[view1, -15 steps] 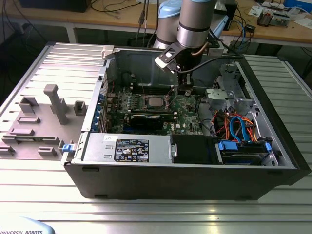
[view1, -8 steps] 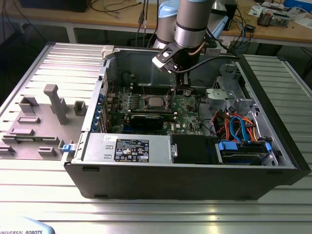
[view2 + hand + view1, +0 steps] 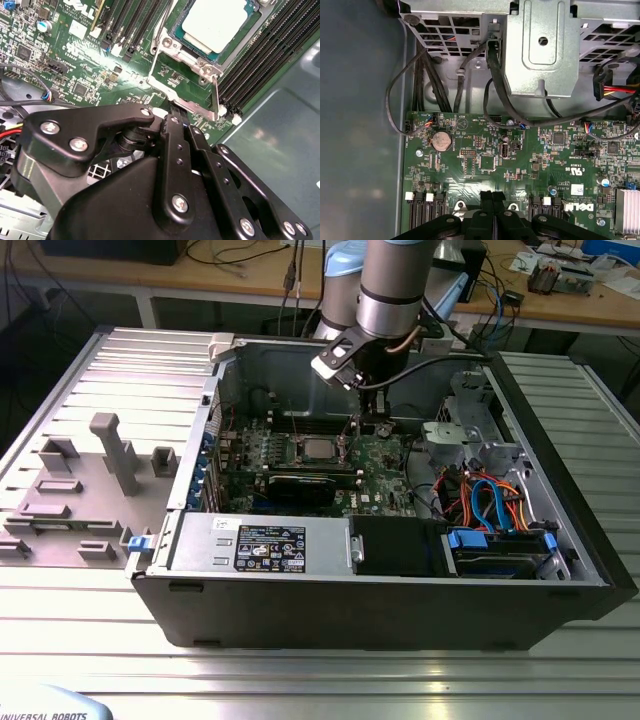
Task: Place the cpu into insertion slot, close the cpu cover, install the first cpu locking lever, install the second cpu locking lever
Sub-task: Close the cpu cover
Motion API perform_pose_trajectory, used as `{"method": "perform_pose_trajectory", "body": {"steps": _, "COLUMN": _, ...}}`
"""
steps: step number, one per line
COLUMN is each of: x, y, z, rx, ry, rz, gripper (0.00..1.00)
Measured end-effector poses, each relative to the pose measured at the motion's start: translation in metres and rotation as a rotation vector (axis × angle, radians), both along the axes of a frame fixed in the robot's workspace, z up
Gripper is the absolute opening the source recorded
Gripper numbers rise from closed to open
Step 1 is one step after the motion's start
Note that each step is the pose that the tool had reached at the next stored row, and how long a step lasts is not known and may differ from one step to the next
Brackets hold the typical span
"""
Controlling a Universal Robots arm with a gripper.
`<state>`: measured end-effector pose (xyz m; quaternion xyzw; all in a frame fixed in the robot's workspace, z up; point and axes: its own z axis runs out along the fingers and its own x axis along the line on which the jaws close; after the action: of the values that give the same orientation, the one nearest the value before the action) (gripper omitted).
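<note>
Because my claw point(image 3: 180, 120) is clenched, fingertips pressed together with no gap showing in both wrist views, everything turns on the cpu cover point(image 3: 216, 97) right at their tips. That thin, shiny frame stands raised on its hinge, green motherboard point(image 3: 75, 65) visible through its window, its near edge running crosswise to my fingers. Whether I pinch that edge or merely touch it I cannot tell. Beyond the cover lies the cpu point(image 3: 220, 22), silvery-grey top up, seated flat in the insertion slot point(image 3: 167, 45). In the exterior view it sits just to the exterior view's left of my claw, inside the open computer case point(image 3: 300, 610) on the ribbed surface point(image 3: 320, 680).
</note>
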<state>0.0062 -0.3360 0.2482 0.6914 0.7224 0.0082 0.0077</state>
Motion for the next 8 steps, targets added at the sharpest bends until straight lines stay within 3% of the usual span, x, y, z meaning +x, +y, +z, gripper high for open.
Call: {"method": "perform_pose_trajectory", "body": {"steps": 8, "x": -0.0086, "y": 0.0000, "z": 0.0000, "rx": 0.0000, "ry": 0.0000, "rz": 0.000, "gripper": 0.11}}
